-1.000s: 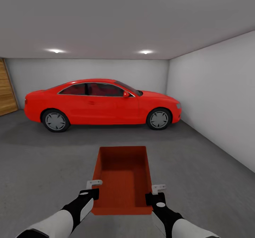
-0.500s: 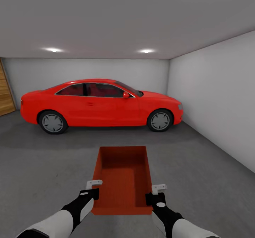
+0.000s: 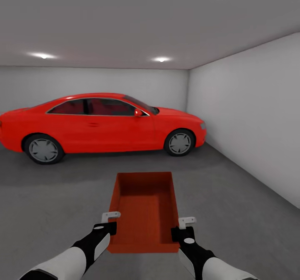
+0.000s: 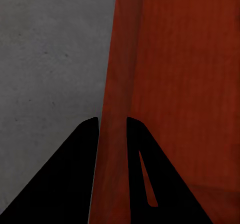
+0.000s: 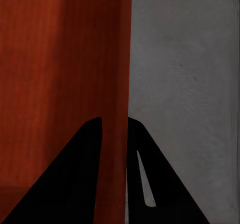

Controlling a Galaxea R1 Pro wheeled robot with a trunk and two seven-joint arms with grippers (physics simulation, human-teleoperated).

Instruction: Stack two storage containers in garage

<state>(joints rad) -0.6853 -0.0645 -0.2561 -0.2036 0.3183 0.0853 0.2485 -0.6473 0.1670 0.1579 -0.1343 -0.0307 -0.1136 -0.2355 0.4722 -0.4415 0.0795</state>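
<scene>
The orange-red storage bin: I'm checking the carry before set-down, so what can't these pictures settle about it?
- Underside of the orange-red rectangular storage bin, head view: hidden by its own floor and walls.
- Gap to the dark grey concrete floor: not judgeable.
- Left claw and right claw, wrist views: the bin's walls hide the fingers' contact faces.

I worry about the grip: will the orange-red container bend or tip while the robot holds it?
The storage container looks empty, so probably light. Its thin walls may flex where the left gripper and right gripper pinch them. Held near one end, it might sag forward.
</scene>
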